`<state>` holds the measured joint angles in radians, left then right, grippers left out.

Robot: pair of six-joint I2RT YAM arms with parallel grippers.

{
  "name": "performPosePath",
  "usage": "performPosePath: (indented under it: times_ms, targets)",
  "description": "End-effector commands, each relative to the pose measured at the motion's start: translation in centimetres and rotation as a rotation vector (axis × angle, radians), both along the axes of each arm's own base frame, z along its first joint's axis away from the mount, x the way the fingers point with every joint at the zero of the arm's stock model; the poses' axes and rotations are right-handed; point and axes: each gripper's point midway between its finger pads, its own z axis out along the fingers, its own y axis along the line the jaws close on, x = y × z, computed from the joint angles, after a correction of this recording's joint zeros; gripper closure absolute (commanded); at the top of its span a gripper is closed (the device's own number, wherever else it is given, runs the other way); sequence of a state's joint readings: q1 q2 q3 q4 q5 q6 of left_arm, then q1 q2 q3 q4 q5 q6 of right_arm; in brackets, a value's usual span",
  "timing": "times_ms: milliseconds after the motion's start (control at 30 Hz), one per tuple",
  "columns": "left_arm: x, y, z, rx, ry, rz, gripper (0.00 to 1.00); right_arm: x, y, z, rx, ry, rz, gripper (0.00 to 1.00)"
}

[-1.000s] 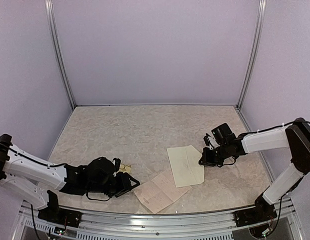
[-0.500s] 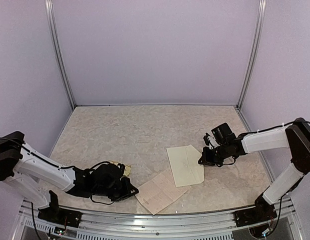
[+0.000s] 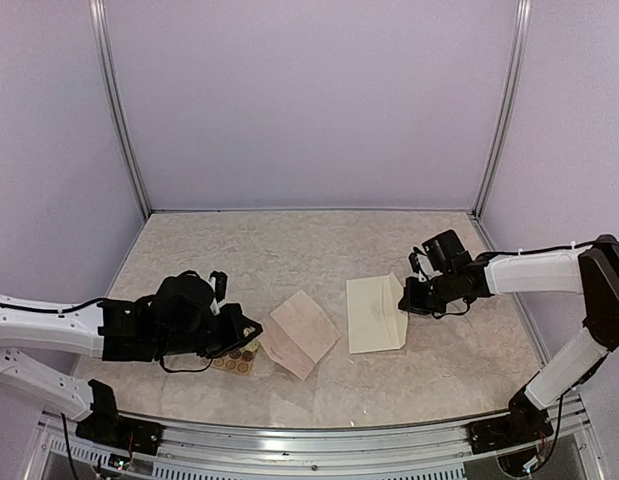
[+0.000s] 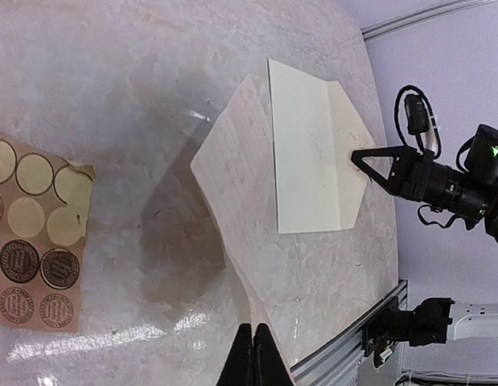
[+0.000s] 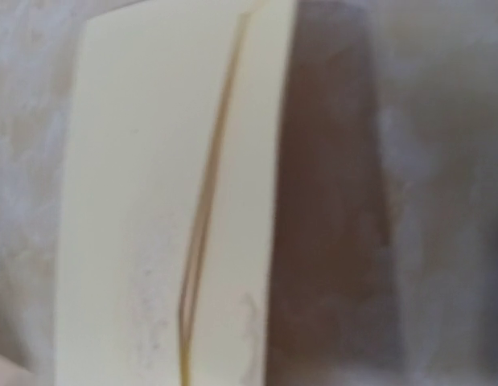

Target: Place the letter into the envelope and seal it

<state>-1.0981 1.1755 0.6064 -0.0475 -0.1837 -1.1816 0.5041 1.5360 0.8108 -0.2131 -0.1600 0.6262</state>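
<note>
Left gripper (image 3: 253,332): closed, its tips pinching a corner of the letter, over the table (image 3: 289,250) at the near left.
Sticker card (image 3: 237,360): flat on the table just under and nearer than the left gripper; several round stickers left on it, some spots bare.
Letter (image 3: 304,333): pinkish sheet, held by its left corner, partly raised and bent, the far part resting on the table; it lies between the sticker card and the envelope, and in the left wrist view its right edge overlaps the envelope's left edge.
Envelope (image 3: 371,318): cream, right of centre on the table, flap open and pointing right.
Right gripper (image 3: 406,303): closed, its tips at the point of the flap, which looks slightly lifted; it seems to nip the flap.
</note>
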Motion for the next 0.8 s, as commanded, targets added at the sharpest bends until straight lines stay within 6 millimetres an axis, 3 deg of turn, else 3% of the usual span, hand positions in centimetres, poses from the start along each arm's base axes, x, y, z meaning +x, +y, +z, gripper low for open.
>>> performPosePath:
  times_ms: [0,100,233,300,500,633,767]
  targets:
    - [1.3,3.1,2.5,0.131,-0.085,-0.001,1.0,0.6,-1.1,-0.9,-0.054,0.014,-0.024,1.0]
    - [2.0,3.3,5.5,0.114,-0.165,-0.056,1.0,0.9,-1.4,-0.6,-0.064,0.008,-0.045,0.96]
    - [2.2,3.0,9.0,0.105,-0.253,-0.134,1.0,1.5,-2.1,1.7,-0.077,-0.061,-0.073,0.53]
    - [2.1,2.5,10.6,0.11,-0.293,-0.182,1.0,1.6,-2.4,3.5,-0.072,-0.108,-0.074,0.36]
    - [1.8,0.5,14.7,0.1,-0.404,-0.308,1.0,0.9,-3.6,9.5,-0.048,-0.26,-0.086,0.25]
    - [0.9,-1.1,17.1,0.051,-0.47,-0.416,1.0,-1.1,-0.1,15.2,0.174,-0.437,0.118,0.2]
    - [-0.6,-2.5,19.7,-0.042,-0.53,-0.511,1.0,-6.4,4.3,20.6,0.476,-0.584,0.438,0.12]
